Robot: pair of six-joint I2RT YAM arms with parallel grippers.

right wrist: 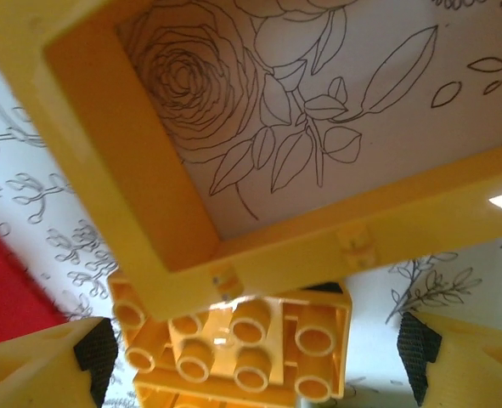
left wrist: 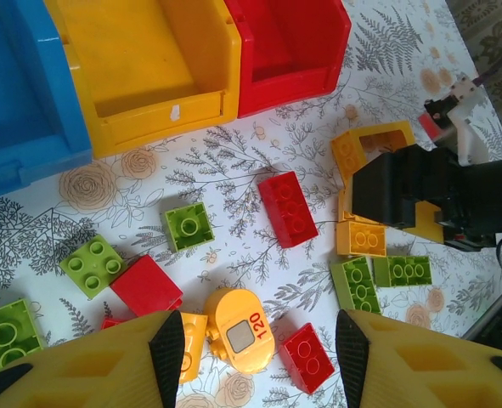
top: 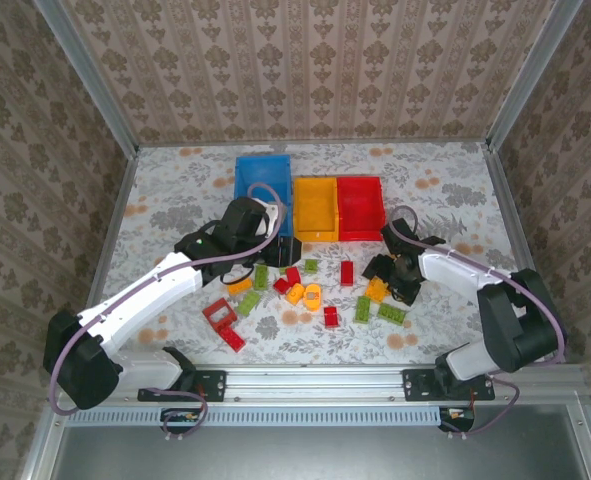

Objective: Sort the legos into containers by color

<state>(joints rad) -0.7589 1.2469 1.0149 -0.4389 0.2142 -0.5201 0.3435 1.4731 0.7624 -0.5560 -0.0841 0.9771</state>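
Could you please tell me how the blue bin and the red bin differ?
The blue bin is longer, reaching farther back than the red bin. Blue stands at the row's left end, red at the right end, with the yellow bin between them. Both are open rectangular bins and look empty.

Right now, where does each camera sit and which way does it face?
Top external: above and behind the bases, looking down on the table, left arm, right arm and bins.
Left wrist: well above the legos, facing the bins; own fingers below.
Right wrist: close above the yellow frame brick; own fingers in the bottom corners.
Shared: both wrist views show that frame brick.
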